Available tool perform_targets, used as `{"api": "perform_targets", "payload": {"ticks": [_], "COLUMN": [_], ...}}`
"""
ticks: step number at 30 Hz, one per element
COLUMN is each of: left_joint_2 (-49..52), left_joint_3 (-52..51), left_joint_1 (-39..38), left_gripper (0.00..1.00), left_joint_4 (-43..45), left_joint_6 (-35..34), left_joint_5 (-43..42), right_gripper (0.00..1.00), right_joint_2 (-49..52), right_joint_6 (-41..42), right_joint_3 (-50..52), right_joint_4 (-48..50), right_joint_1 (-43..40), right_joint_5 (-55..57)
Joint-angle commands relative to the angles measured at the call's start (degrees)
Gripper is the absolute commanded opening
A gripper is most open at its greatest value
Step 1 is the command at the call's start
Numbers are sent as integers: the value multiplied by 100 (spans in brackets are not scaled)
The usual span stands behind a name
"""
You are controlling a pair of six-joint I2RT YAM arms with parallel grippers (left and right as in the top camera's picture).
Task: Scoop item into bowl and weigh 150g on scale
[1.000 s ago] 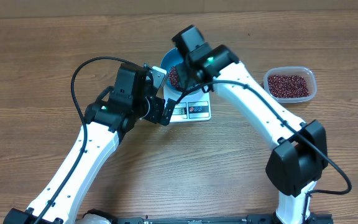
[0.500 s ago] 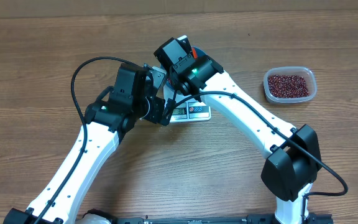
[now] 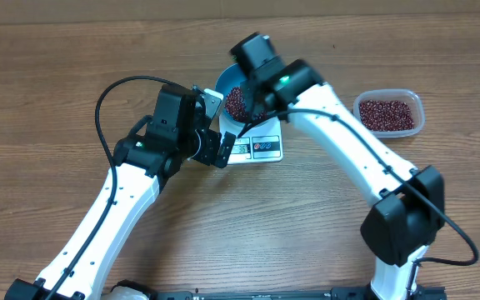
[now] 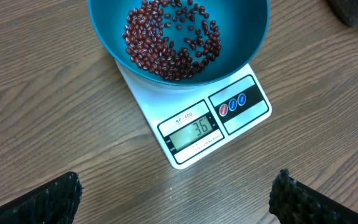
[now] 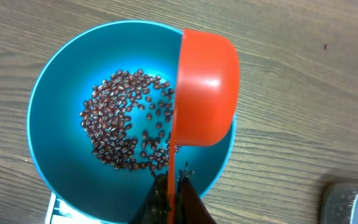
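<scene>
The blue bowl stands on the white scale, whose display reads 36. A thin layer of dark red beans covers part of the bowl's bottom. My right gripper is shut on the thin handle of an orange scoop. The scoop hangs tipped on its side over the bowl's right rim, its back toward the camera. My left gripper is open above bare table just in front of the scale, with nothing between its fingers. From overhead, the right arm covers part of the bowl.
A clear plastic container holding more beans sits on the table to the right, a short way from the scale. Its corner shows at the lower right of the right wrist view. The left arm is close against the scale's left side.
My right arm swung left over the bowl half a second ago and has come back to the right, uncovering the beans. The left arm has not moved.
</scene>
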State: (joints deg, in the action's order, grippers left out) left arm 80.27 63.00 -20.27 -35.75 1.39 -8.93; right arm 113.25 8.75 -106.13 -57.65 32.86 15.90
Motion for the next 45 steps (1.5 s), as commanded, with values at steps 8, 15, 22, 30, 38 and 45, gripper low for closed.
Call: {"api": "perform_targets", "payload": {"ticks": [8, 15, 22, 30, 38, 45], "left_joint_2": [-13, -13, -13, -13, -17, -164], "left_joint_3": [-9, -9, -9, -9, -9, -7], "left_joint_1": [-37, -37, -37, -37, -26, -22], "left_gripper": [100, 99, 100, 100, 99, 100], "left_joint_4": [0, 0, 0, -9, -437, -686], "left_joint_6": [-31, -31, -31, -31, 2037, 2330], "left_joint_5": [37, 37, 37, -9, -758, -977], "right_gripper": [4, 4, 4, 4, 4, 4], "right_joint_2": [-560, -702, -1150, -1731, -1834, -1832], "right_joint_6": [-269, -332, -437, -570, -614, -634], "right_joint_3": [-201, -201, -201, -201, -195, -195], "right_joint_4": [20, -341, -758, -1115, -1412, -1445], "right_joint_1": [-970, -1733, -2706, -3882, -4610, -4673], "right_joint_5": [-2841, -3541, -3574, -3567, -3571, -3569]}}
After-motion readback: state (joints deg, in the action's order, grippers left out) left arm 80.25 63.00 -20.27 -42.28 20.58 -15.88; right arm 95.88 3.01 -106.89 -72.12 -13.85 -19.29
